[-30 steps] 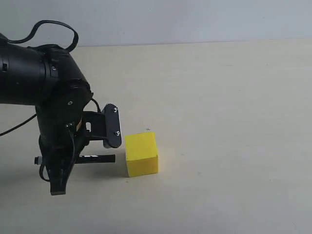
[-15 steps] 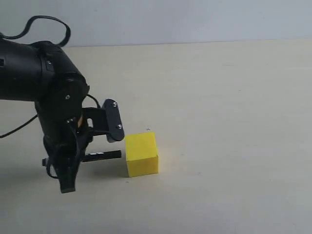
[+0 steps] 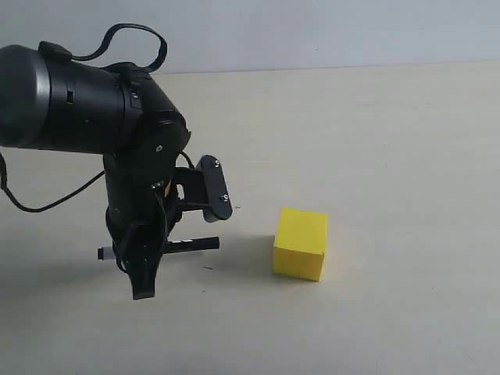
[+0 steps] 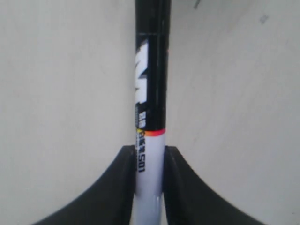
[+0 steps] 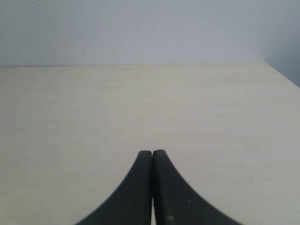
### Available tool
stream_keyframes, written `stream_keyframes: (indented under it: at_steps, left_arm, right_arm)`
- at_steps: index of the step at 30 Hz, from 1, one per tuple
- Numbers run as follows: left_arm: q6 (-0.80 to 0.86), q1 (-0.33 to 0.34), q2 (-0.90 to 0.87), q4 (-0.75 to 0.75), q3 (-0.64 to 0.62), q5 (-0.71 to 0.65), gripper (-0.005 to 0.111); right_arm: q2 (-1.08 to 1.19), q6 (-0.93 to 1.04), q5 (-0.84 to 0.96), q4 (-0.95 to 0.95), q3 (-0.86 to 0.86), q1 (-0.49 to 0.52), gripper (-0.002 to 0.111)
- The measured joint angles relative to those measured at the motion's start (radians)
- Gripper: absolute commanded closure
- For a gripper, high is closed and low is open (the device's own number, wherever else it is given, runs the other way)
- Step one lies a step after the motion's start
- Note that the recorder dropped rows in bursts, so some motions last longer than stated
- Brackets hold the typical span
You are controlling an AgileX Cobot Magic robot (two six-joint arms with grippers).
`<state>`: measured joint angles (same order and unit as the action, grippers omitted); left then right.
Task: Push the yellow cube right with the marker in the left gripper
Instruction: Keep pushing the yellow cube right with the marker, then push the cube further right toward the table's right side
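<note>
The yellow cube (image 3: 300,244) sits on the pale table, slightly right of centre in the exterior view and turned a little. My left gripper (image 3: 145,269) stands to its left, fingers pointing down, shut on the marker (image 3: 176,245). The marker lies level, its black cap end pointing at the cube with a clear gap between them. In the left wrist view the marker (image 4: 151,93) runs straight out from between the fingers (image 4: 125,161) of the left gripper (image 4: 150,152), white barrel in the grip; the cube is out of that view. My right gripper (image 5: 152,153) is shut on nothing.
The beige table (image 3: 391,156) stretches to the right of the cube and meets a pale wall (image 3: 312,31) at the back. A black cable (image 3: 47,205) trails from the left arm. The right wrist view shows only bare table (image 5: 140,103) and wall.
The yellow cube has slid to the right and turned slightly. My left arm moved right with the marker; the marker's tip, earlier close against the cube, now stands apart from it.
</note>
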<state>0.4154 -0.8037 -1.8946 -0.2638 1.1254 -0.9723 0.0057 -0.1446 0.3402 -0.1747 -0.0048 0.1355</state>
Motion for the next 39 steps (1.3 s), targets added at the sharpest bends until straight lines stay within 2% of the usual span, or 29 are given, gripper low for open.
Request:
stream_keyframes:
  at_steps: [4,10,19,21,27,30,35,39]
  left_arm:
    - [0.0,0.002,-0.001,-0.005,-0.004,-0.008,0.107]
    - [0.0,-0.008,-0.03,0.013,0.015,0.074,0.107]
    - [0.003,-0.158,-0.104,0.051,0.128,0.106,0.107]
    - [-0.004,-0.156,-0.104,0.044,0.13,0.084,0.107]
    - [-0.022,-0.089,-0.102,0.025,0.13,-0.061,0.107]
    - [-0.023,-0.081,-0.102,0.023,0.123,-0.068,0.107]
    - [-0.024,-0.12,-0.104,0.035,0.12,0.012,0.107]
    - [-0.031,-0.175,-0.151,0.042,0.19,0.05,0.107]
  right_arm:
    - [0.0,0.0,0.0,0.0,0.0,0.0,0.108]
    - [0.0,0.0,0.0,0.0,0.0,0.0,0.108]
    - [0.0,0.0,0.0,0.0,0.0,0.0,0.108]
    - [0.0,0.0,0.0,0.0,0.0,0.0,0.108]
    - [0.0,0.0,0.0,0.0,0.0,0.0,0.108]
    - [0.0,0.0,0.0,0.0,0.0,0.0,0.108]
    - [0.0,0.0,0.0,0.0,0.0,0.0,0.108]
    - [0.0,0.0,0.0,0.0,0.0,0.0,0.108]
